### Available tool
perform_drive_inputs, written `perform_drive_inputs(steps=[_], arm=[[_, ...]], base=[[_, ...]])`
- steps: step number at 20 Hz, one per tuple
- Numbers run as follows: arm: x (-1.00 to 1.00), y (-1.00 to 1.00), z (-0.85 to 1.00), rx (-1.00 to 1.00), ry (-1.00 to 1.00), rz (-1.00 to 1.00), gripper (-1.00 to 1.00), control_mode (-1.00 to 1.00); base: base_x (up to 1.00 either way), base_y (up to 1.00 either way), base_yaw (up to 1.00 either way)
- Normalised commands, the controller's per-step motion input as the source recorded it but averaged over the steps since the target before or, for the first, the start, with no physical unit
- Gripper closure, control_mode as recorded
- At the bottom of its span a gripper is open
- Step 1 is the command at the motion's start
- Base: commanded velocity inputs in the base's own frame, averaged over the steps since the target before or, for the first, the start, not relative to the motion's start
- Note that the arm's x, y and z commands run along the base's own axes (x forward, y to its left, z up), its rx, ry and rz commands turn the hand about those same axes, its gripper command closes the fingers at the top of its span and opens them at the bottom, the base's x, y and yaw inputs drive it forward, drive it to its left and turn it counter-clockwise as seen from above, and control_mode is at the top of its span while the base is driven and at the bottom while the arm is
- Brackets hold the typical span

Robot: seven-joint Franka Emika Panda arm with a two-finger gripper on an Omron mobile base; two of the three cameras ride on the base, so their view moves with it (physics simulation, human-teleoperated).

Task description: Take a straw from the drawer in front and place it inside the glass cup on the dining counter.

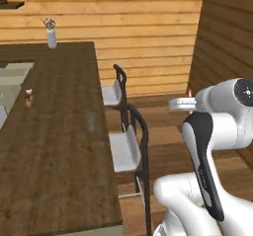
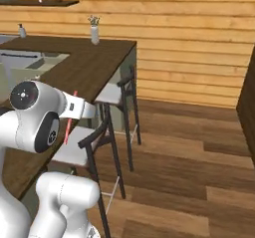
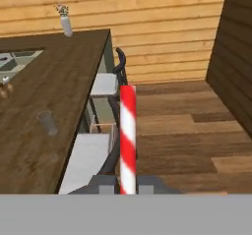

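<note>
Straw held, cup far off

The end effector (image 3: 128, 184) grips the straw (image 3: 128, 135). It could miss the glass cup (image 3: 47, 122) on the surface (image 3: 44, 81) if tilted.

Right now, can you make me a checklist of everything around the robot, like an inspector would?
Surface: dining counter, dark wood planks on a green base.
Job's things: straw, red and white, upright in the pincer; glass cup, clear, standing upright on the counter, nothing seen in it.
Clutter: white vase with flowers at the counter's far end; a small brown item near its left edge, too small to name.
Grippers: pincer shut on the straw, out over the stools, beside the counter.
Cables: nothing seen.
Surroundings: two stools with dark frames along the counter, wood plank floor, plank walls, a shelf high on the wall.
</note>
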Motion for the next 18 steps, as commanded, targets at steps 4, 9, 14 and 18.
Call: perform_drive_inputs(steps=[4, 9, 14, 18], arm=[[0.0, 0.0, 0.0, 0.0, 0.0, 0.0, 1.0, 1.0], [0.0, 0.0, 0.0, 0.0, 0.0, 0.0, 1.0, 1.0], [0.0, 0.0, 0.0, 0.0, 0.0, 0.0, 1.0, 1.0], [0.0, 0.0, 0.0, 0.0, 0.0, 0.0, 1.0, 1.0]], base=[[0.46, -0.31, 0.76], [0.1, -0.55, 0.71], [0.0, -0.77, 0.65], [0.0, -0.79, 0.63]])
